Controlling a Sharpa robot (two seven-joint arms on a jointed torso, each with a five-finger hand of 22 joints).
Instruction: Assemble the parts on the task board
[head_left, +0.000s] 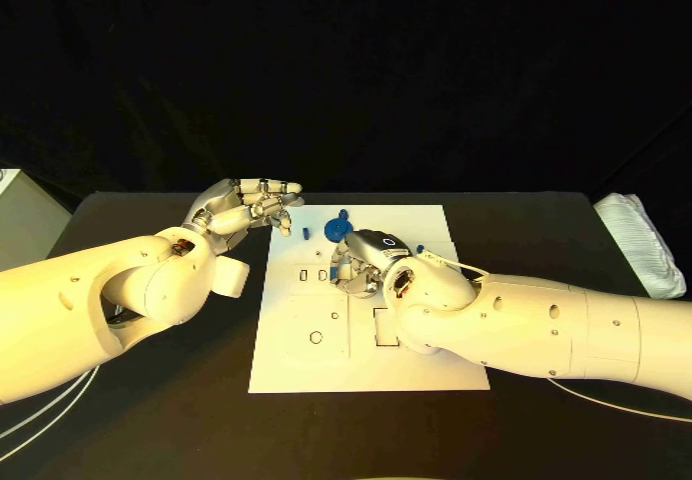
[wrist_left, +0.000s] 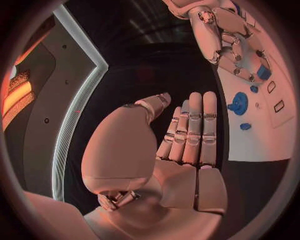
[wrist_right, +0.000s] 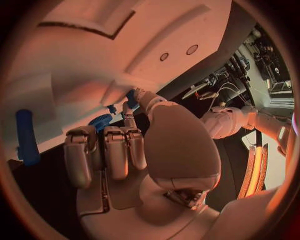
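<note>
Head view: I'm reading the job as early stage. My right hand (head_left: 364, 268) is hovering low over the task board (head_left: 418, 372), fingers curled down, near board centre. In the right wrist view my fingertips (wrist_right: 132, 96) are closing on a small blue part (wrist_right: 132, 95), and it's looking pinched, tho I can't tell for sure. My left hand (head_left: 248, 208) is hanging off the board's 10 o'clock corner, fingers partly curled and together, holding nothing; the left wrist view is showing the palm flat.

Done so far, judging: nothing clearly seated. Board slots toward 6 o'clock are sitting unfilled, approx four or five cutouts plus a round hole; can't count them exactly.

Parts I'm counting:
- 1 round blue gear (head_left: 338, 228) at approx 12 o'clock on the board
- 1 blue peg (head_left: 307, 232) just beside it, 11 o'clock side
- 1 small blue piece (head_left: 417, 249) beside my right hand, 1 o'clock side
- 1 more small blue bit (wrist_left: 245, 126) in the left wrist view

Left, I'm guessing: nearly all the seating.
</note>
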